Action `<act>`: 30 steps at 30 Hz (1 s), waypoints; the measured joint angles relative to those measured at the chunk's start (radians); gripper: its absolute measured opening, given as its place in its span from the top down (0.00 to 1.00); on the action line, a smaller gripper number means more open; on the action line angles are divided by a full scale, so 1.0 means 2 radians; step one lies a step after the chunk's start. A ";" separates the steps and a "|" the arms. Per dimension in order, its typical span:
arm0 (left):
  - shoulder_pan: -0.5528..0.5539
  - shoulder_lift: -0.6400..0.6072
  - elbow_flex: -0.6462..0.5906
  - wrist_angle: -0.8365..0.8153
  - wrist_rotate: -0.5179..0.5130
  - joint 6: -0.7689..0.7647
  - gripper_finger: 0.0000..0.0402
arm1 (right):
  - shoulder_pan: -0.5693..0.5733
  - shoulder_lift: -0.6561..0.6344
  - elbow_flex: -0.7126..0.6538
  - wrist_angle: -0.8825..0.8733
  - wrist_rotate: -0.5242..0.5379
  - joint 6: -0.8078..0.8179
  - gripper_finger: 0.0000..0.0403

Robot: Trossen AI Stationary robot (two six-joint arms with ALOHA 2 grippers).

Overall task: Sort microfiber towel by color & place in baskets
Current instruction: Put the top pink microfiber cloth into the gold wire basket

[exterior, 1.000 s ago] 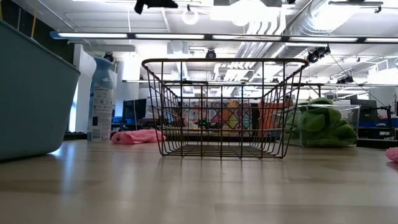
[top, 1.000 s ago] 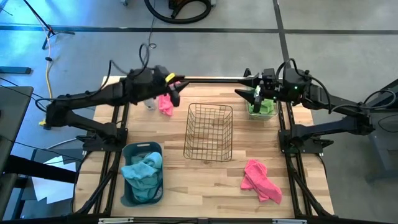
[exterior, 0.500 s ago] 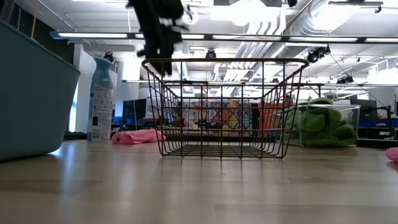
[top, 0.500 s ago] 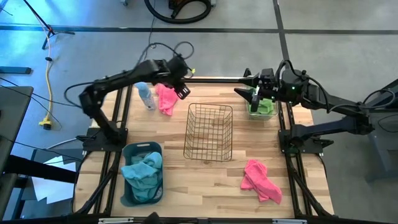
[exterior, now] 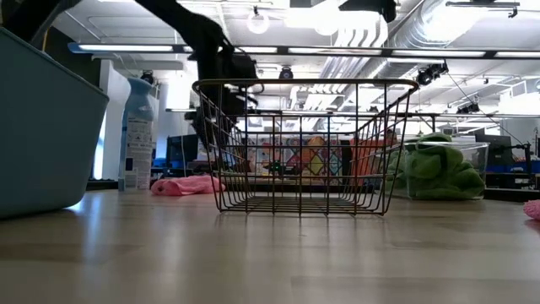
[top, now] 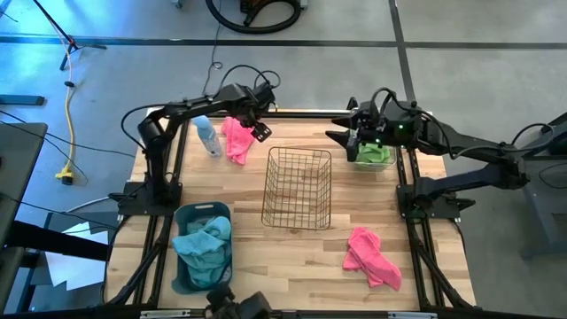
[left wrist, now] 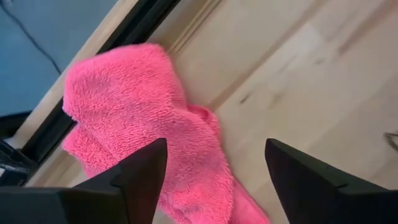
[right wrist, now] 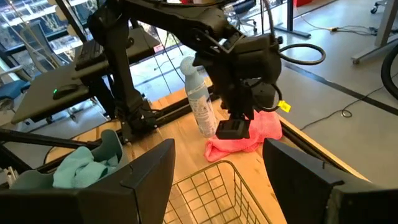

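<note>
I'm looking at the pink microfiber towel [top: 236, 140] lying crumpled on the wooden table [top: 354, 204] just beside the far-left corner of the copper wire mesh basket [top: 299, 187], with the pale blue spray bottle [top: 206, 136] standing close on its other side. Its long axis is running from the table's far edge toward the basket. My left gripper [top: 260, 128] is hanging right over the towel's basket-side edge; in the left wrist view the fingers [left wrist: 140, 171] are standing wide apart with the pink cloth [left wrist: 149, 130] filling only the left part of the gap between them, so I'm judging a straight drop and close as the next move. Nothing is being held yet. The basket is sitting empty, so it looks like the home for pink. Out past it, the right gripper [top: 357, 138] is hovering over the clear plastic bin [top: 374, 153] with the green towel [top: 376, 151] inside, fingers parted and empty, well apart from this pink towel. A second pink towel [top: 372, 256] is lying at the basket's near-right side, nearer the right arm. The grey-blue tub [top: 203, 247], near-left of the basket, is holding teal towels [top: 205, 241].
</note>
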 joint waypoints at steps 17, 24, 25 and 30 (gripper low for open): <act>0.015 0.068 0.000 0.001 -0.054 -0.045 0.32 | 0.000 0.003 0.000 -0.022 -0.001 0.013 0.40; 0.014 0.068 0.000 -0.008 -0.058 -0.062 0.32 | 0.000 0.003 0.000 -0.022 -0.001 0.013 0.40; 0.012 0.068 0.000 -0.009 -0.057 -0.058 0.32 | 0.000 0.003 0.000 -0.022 -0.001 0.012 0.40; -0.016 0.058 0.000 -0.009 -0.080 -0.049 0.32 | 0.000 0.003 0.000 -0.022 -0.001 0.009 0.40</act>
